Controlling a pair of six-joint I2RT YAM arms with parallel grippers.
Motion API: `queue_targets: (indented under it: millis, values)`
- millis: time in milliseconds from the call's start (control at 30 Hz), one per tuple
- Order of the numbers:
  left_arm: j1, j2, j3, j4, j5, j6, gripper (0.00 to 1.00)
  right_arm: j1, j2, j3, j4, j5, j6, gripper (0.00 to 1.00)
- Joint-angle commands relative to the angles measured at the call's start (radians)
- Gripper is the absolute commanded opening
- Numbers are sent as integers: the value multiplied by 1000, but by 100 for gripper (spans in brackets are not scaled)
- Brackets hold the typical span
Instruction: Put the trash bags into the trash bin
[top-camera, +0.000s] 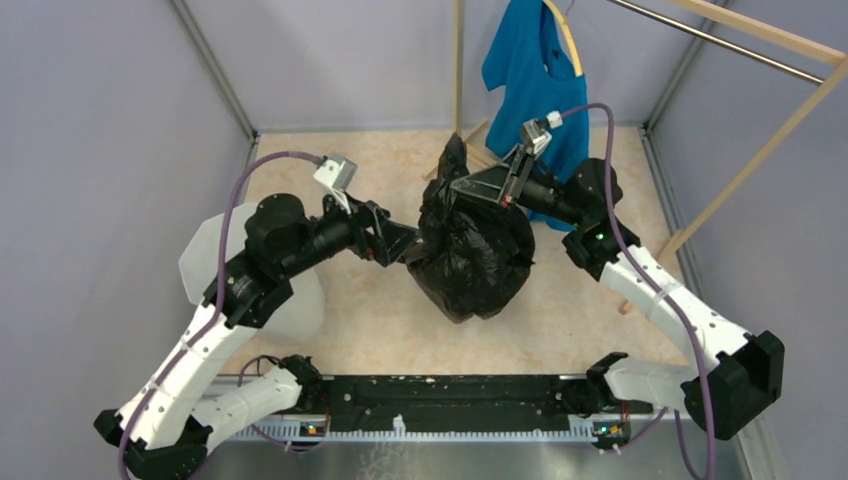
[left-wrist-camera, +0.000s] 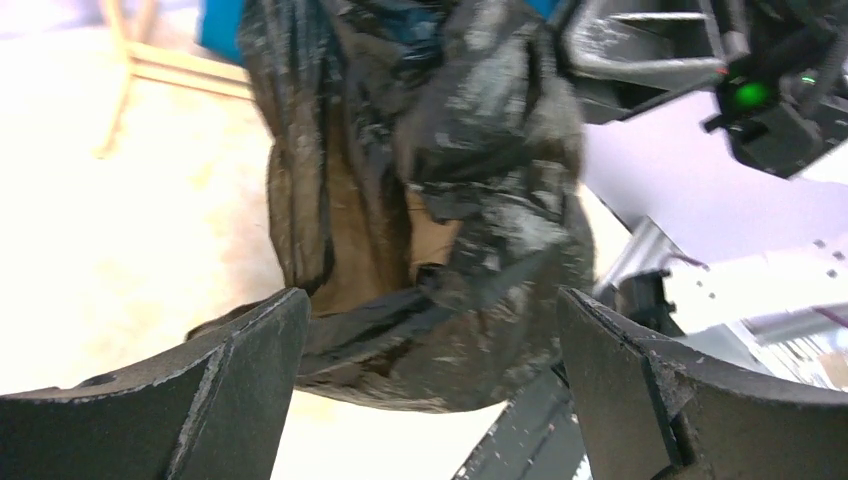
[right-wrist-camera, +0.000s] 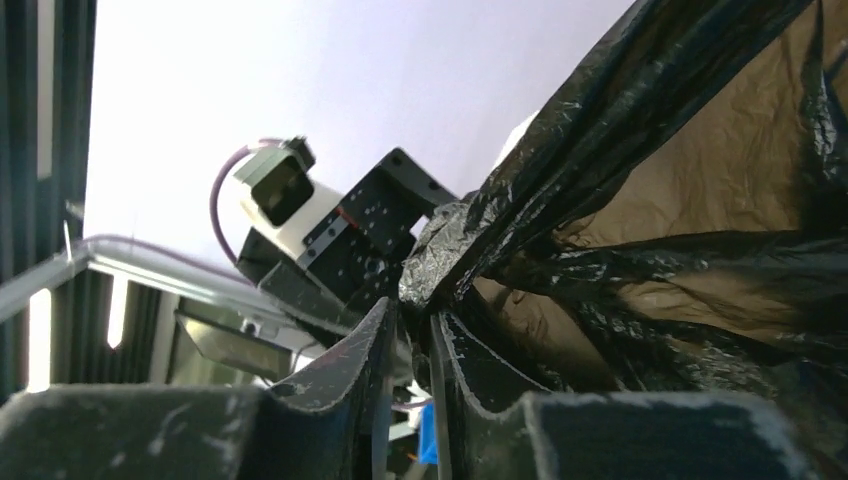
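From the top camera I see the bag bunched up over the middle of the table, its neck drawn toward 12 o'clock. I cannot tell whether its bottom rests on the table.

My right gripper is on that neck. Only its wrist camera shows the jaws nearly together, clamped on a twisted fold of black film, with brownish see-through plastic spreading to the right.

My left gripper is just beside the bag at its 9 o'clock. Its wrist view shows the jaws wide apart and holding nothing, with the crinkled bag beyond them.

The bin shows only from above, farther out at 9 o'clock, well apart from the bag and mostly hidden under my left arm. The bag is outside it.

A blue shirt hangs at 12 o'clock behind the bag.
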Motion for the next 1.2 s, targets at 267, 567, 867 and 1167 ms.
queue_targets:
  millis: [267, 567, 867, 1167]
  values:
    - [11, 131, 71, -150, -362, 44, 99, -116, -122, 9, -818, -188, -885, 0]
    - [16, 250, -98, -14, -237, 45, 99, -194, -178, -66, -894, -172, -1029, 0]
    - [30, 413, -142, 191, -6, 72, 99, -194, -198, -73, -892, -200, -1027, 0]
    - [35, 659, -28, 186, -62, 144, 99, -193, -236, -78, -900, -258, -1037, 0]
